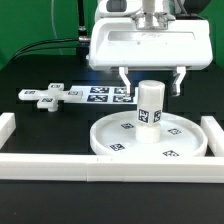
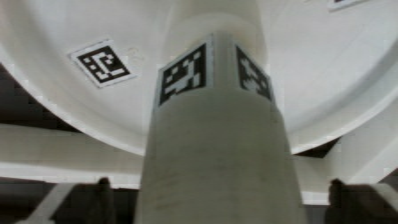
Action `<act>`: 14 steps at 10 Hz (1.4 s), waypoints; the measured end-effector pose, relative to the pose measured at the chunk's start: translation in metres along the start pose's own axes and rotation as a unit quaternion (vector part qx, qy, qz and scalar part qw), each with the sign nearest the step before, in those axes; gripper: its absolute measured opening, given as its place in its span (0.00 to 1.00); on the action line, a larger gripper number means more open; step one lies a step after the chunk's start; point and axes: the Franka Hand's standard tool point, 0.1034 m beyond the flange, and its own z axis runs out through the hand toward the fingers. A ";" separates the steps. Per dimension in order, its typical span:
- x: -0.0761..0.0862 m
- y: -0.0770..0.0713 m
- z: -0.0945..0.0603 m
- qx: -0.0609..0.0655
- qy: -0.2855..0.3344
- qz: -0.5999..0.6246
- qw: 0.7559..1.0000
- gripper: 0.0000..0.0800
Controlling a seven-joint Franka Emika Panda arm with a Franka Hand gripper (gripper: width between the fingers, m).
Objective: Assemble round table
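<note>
The large round rimmed disc (image 1: 108, 143) lies flat on the black table near the front rail. The short thick cylindrical post (image 1: 150, 106) stands upright on the disc's middle, with tags on its side. My gripper (image 1: 151, 80) hangs right above the post, open, with one finger on each side of the post's top and a gap to it on both sides. In the wrist view the post (image 2: 217, 130) fills the middle, the disc (image 2: 71, 40) lies behind it, and the dark fingertips (image 2: 89, 200) stand apart from the post. The small cross-shaped piece (image 1: 45, 98) lies at the exterior view's left.
The marker board (image 1: 100, 94) lies flat between the cross-shaped piece and the disc. Long white border rails run along the front (image 1: 100, 166), the exterior view's left (image 1: 8, 125) and right (image 1: 212, 132). A black cable lies at the back left.
</note>
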 end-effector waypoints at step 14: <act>0.008 0.000 -0.006 0.054 -0.183 -0.019 0.982 0.81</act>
